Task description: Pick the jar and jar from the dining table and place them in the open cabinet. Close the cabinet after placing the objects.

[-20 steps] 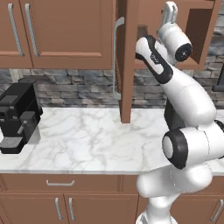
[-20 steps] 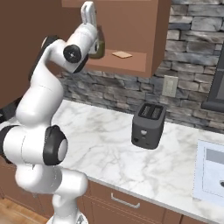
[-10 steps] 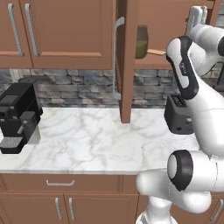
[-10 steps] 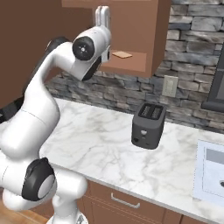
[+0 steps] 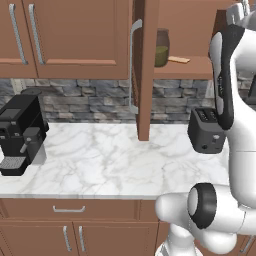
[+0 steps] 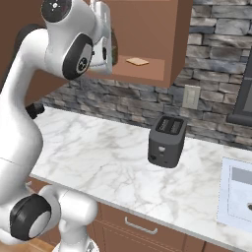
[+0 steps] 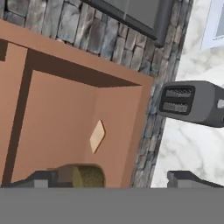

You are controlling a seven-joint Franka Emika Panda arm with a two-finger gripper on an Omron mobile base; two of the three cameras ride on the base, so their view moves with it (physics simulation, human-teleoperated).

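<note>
Glass jar (image 5: pixel 161 48), olive-green filling: on cabinet (image 5: pixel 190 67) shelf.
Door open; tan slab (image 5: pixel 178 60) at jar's 3 o'clock. Pincer (image 7: pixel 113 178) spread wide, empty, before the shelf; toaster (image 6: pixel 167 141) on bench (image 6: pixel 103 162).

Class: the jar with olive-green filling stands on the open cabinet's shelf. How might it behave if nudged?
The jar looks like rigid glass, so probably stiff and breakable. Taller than wide, it might tip rather than slide. Its round body would likely roll off the cabinet shelf if toppled.
</note>
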